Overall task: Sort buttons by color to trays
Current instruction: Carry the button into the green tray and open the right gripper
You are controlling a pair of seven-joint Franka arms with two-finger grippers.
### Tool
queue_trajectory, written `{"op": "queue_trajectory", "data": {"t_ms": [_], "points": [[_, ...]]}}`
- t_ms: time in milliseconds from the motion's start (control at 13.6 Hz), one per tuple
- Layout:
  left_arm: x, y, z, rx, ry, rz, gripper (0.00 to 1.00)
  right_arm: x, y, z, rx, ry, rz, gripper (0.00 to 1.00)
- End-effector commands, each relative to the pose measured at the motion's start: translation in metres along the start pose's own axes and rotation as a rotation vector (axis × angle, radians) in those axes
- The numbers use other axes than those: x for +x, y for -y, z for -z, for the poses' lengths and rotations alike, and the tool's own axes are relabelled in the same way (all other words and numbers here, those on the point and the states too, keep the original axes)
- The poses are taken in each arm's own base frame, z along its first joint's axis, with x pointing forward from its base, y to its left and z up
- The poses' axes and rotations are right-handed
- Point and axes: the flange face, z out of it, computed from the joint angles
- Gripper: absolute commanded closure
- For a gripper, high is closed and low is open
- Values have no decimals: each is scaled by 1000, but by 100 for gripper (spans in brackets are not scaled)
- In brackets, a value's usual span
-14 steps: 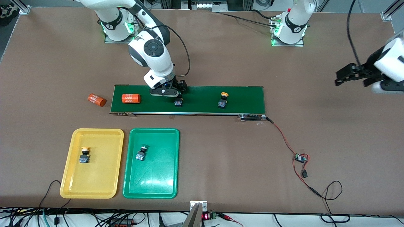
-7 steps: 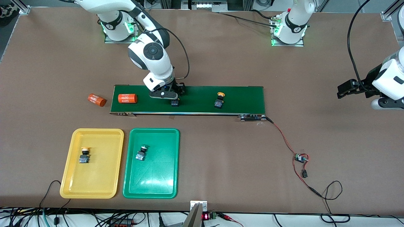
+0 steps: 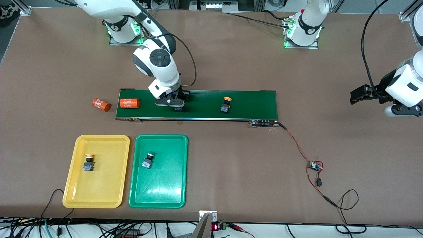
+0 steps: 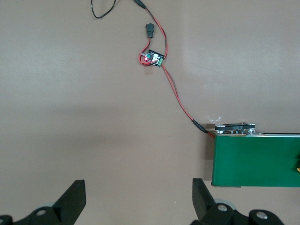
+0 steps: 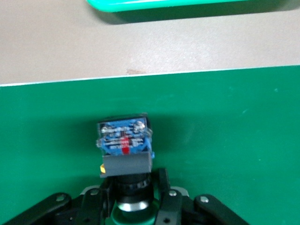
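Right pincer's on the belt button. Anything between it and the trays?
Nothing visible. The right pincer grips the button on the conveyor belt; only bare table separates belt from green tray and yellow tray. The orange cylinder lies beside the pincer, toward the right arm's end, off that path.

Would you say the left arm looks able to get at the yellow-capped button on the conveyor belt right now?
Probably yes: the left gripper hangs open over bare table past the belt's end, and nothing stands between it and the yellow-capped button.
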Motion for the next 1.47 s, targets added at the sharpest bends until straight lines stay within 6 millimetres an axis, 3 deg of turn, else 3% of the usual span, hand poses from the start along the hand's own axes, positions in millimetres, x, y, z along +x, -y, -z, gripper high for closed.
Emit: {"op": "queue_trajectory", "data": {"t_ms": [0, 73, 293, 440, 586, 733, 1026, 1173, 1393], "points": [[-3, 9, 9, -14, -9, 2, 0, 15, -4, 1, -6, -27, -14, 71], [-5, 12, 14, -14, -17, 4, 0, 25, -4, 9, 0, -40, -16, 72], [-5, 55, 12, -77, -19, -12, 0, 53, -5, 45, -45, -55, -53, 73], [-3, 64, 12, -76, -32, 9, 0, 70, -6, 71, -89, -52, -55, 73], [1, 50, 13, -57, -50, 52, 0, 88, -7, 96, -87, -69, -49, 73], [-1, 20, 15, -46, -48, 57, 0, 113, -25, 107, -89, -97, -69, 73], [-2, 3, 16, -45, -48, 14, 0, 162, -48, 92, -71, -125, -77, 73], [-1, 1, 16, -47, -48, 16, 0, 185, -48, 70, -19, -154, -94, 73], [-1, 5, 15, -47, -44, 19, 0, 203, -44, 33, 37, -187, -65, 73]]}}
